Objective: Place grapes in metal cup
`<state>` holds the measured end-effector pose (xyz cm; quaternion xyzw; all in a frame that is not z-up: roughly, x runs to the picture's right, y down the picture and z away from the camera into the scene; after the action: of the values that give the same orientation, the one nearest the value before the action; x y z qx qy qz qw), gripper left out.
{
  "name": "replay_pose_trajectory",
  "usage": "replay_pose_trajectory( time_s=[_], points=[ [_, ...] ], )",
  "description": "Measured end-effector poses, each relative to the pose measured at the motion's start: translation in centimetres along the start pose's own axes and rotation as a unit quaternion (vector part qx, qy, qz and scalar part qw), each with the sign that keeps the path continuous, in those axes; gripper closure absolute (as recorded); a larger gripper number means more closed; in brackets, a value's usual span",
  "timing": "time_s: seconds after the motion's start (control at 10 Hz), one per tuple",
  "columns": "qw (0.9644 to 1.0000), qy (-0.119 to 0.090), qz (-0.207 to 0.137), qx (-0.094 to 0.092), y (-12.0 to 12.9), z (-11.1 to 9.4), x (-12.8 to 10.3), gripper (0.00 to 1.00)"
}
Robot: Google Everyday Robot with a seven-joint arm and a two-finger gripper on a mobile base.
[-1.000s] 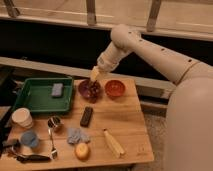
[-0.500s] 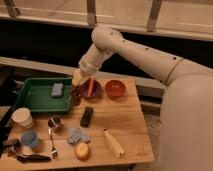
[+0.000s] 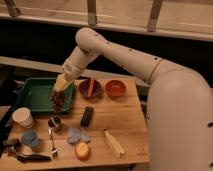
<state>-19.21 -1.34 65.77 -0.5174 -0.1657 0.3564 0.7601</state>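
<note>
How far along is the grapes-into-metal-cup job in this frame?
Done: the grapes are off the table, pinched in the shut gripper. In hand: the gripper holds them over the right edge of the green tray, short of the metal cup on the table nearer the camera. Left: bring them over the cup, lower and release.

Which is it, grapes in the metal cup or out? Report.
Out. The grapes hang in the shut gripper over the green tray's right edge; the metal cup stands apart from them.
</note>
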Motion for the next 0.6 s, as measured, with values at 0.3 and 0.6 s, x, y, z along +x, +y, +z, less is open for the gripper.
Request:
replay_pose_trajectory(
  time_s=[0.3,0.6],
  points=[
    [1.0,0.0,0.0,0.0,-0.1,0.0,0.0,1.0],
    [0.9999,0.012,-0.01,-0.001,0.4,1.1,-0.7,1.0]
  ],
)
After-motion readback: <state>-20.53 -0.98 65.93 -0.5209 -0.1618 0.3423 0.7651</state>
